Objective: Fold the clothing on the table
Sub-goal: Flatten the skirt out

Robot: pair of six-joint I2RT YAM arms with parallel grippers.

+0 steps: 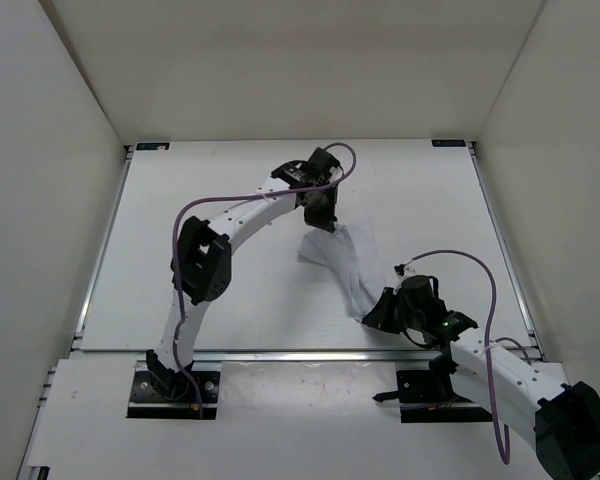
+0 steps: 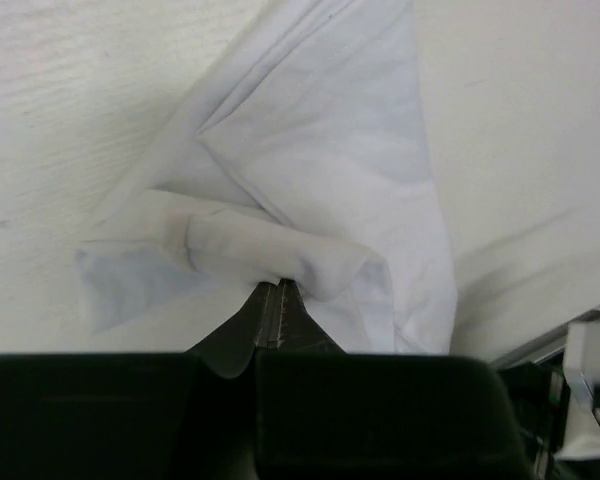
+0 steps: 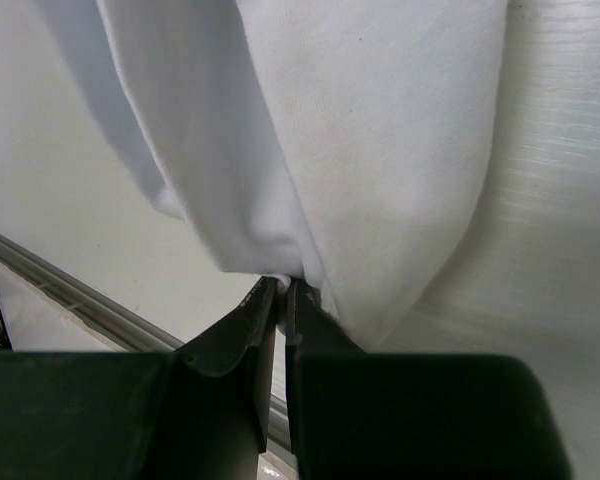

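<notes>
**Two tools pinch the white cloth**

The clothing (image 1: 342, 255) is a thin white cloth. It sits near the middle of the bench (image 1: 180, 250), a bit over to the right. It is bunched and wrinkled, and it runs in a slanted strip between the two arms.

The left tool (image 1: 321, 222) is at the far end of the cloth. Its two fingers are pressed tight together, with a small fold of cloth caught between the tips. In the left wrist view the cloth spreads away from the tips in a pointed shape. One flap is rolled over right by the pinch.

The right tool (image 1: 370, 312) is at the near end of the cloth, close to the near edge of the bench. Its fingers are squeezed together too, with a bunch of cloth held between the tips. In the right wrist view the cloth runs away from the pinch in long soft folds. A grey metal rail (image 3: 80, 300) runs along the bench edge, just beside this tool.
</notes>
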